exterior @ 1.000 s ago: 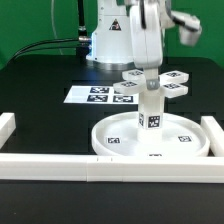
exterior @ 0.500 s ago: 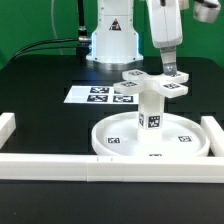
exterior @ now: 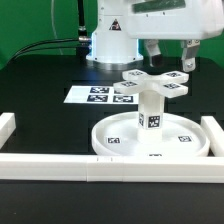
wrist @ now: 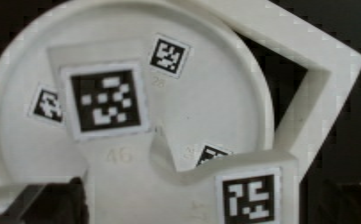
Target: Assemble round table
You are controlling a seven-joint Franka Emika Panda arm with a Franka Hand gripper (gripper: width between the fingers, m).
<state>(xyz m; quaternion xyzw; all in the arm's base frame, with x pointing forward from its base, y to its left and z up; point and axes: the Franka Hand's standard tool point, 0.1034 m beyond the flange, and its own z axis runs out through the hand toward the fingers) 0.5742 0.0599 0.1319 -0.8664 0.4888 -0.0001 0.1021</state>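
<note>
The large rimmed round disc (exterior: 105,150) lies flat at the table's front. The short post (exterior: 150,110) stands upright on its middle. The cross-shaped piece (exterior: 150,82) sits on top of the post, with tags on its arms. My gripper (exterior: 168,55) hangs above and toward the exterior view's right of the cross piece. It is open, empty and touching nothing. In the wrist view I look down on the disc (wrist: 212,90), with the cross piece's tagged arms (wrist: 106,95) close in front of it. My fingertips do not show clearly there.
Long white border rails (exterior: 50,165) run along the front, with side rails at the exterior view's left (exterior: 5,128) and right (exterior: 212,130). The marker board (exterior: 95,95) lies behind the disc. The arm's white base (exterior: 110,40) stands at the back. A rail corner also shows in the wrist view (wrist: 328,80).
My gripper was low over the cross piece and post. It has moved to the exterior view's right and risen clear. The cross piece stays on the post.
</note>
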